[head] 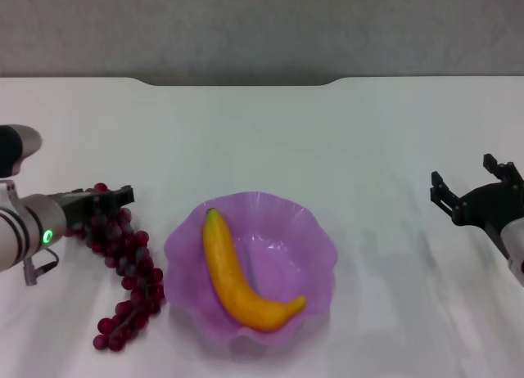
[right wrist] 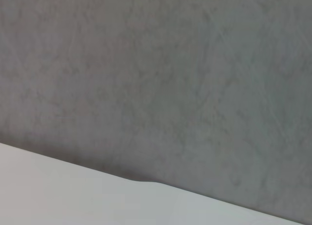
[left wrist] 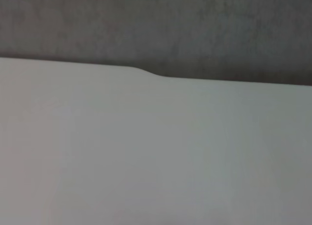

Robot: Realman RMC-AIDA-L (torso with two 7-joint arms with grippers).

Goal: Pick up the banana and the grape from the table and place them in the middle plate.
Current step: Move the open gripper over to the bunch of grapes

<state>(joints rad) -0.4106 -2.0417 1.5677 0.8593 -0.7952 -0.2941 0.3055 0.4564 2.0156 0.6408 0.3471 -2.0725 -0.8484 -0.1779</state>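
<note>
Yellow banana (head: 242, 277) lies in the purple middle plate (head: 315, 231); dark grape (head: 127, 267) bunch on the table (head: 270, 141).

banana (head: 240, 281) in middle plate (head: 315, 231), grape (head: 127, 267) left of plate on table (head: 270, 132)

Yellow-orange banana (head: 241, 278), dark red-purple grape (head: 124, 263), translucent light purple middle plate (head: 315, 239), plain white table (head: 327, 141).

A white table and a gray wall

The table (head: 270, 132) is flat and plain white, with soft, even light on it. Its far edge has a wide notch in the middle with rounded corners. Behind it stands a dull gray wall (head: 262, 26) with faint, blotchy marks.
</note>
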